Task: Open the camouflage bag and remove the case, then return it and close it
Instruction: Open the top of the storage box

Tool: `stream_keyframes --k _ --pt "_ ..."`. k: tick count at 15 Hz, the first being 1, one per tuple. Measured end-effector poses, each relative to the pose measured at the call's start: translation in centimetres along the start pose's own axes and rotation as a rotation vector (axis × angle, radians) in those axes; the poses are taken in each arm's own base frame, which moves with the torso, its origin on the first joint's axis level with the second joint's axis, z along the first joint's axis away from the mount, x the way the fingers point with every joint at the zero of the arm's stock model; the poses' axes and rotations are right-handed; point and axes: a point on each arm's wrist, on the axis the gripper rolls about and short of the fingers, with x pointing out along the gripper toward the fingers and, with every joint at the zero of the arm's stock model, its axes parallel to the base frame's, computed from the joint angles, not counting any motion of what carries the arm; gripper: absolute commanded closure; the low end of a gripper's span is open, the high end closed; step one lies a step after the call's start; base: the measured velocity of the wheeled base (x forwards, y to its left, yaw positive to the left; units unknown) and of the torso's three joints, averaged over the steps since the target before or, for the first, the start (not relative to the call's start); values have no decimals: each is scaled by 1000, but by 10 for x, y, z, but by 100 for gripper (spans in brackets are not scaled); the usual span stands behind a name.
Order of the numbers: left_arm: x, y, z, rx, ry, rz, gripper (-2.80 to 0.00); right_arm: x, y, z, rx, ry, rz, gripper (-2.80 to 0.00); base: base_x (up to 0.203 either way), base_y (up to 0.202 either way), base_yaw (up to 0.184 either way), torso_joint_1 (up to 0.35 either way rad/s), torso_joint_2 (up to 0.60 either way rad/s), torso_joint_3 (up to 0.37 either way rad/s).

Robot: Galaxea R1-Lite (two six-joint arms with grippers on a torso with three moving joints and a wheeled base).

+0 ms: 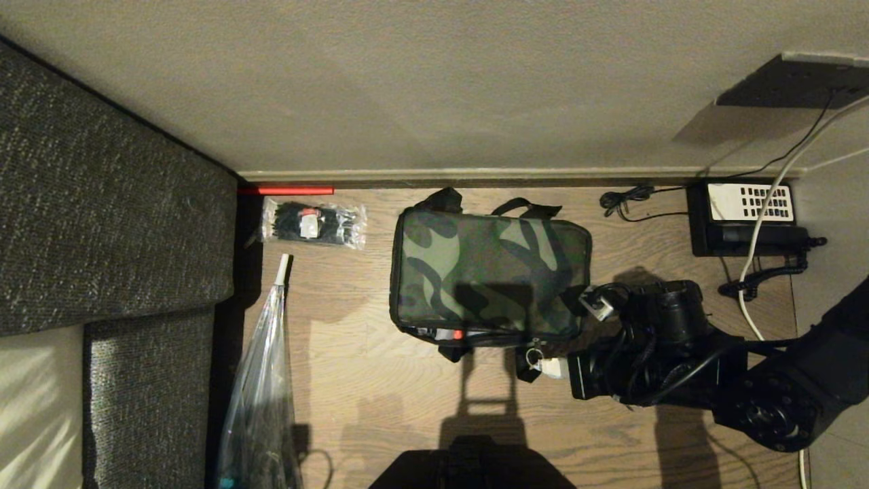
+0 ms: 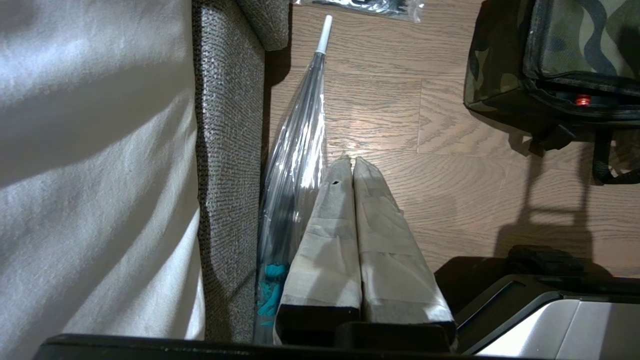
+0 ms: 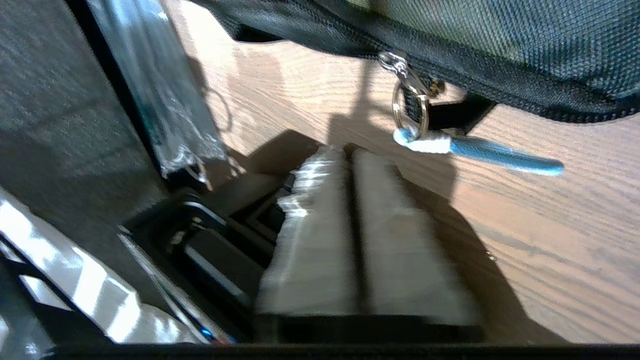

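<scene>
A grey sofa fills the left side of the head view, with a pale cushion at its lower corner. Just beside the sofa a clear folded umbrella lies on the wood floor, its white tip pointing toward the wall. Beyond that tip sits a clear packet of black items, and a thin red strip runs along the skirting behind it.

The left gripper shows only in its own wrist view, hanging above the floor next to the umbrella with its 2 taped fingers pressed together and nothing between them.

In the middle of the floor the bag lies with its camouflage lid facing up. The lid is down, with a narrow dark gap along the near edge where a small red dot shows. 2 black straps stick out toward the wall. The case itself cannot be made out.

At the bag's near right corner a zip pull with a metal ring hangs from the zipper, and a blue cord tag trails from the ring over the floor. The right gripper is low over the floor just short of that tag, not touching it; its jaws look nearly closed, a thin dark slit between them, and they hold nothing. In the head view the right arm reaches in from the right toward that corner.

Further right, a black telephone with a white keypad sits by the wall, its cables looping over the floor.
</scene>
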Motion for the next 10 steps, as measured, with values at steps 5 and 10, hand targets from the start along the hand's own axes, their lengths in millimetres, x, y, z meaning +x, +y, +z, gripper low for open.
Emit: stream_keyframes --k 5,10 --pt "0 0 0 0 0 0 0 11 -7 -9 -25 17 -45 -280 0 0 0 0 0 0" --pt "0 0 0 -1 0 0 0 24 -11 -6 -41 -107 -40 -280 0 0 0 0 0 0"
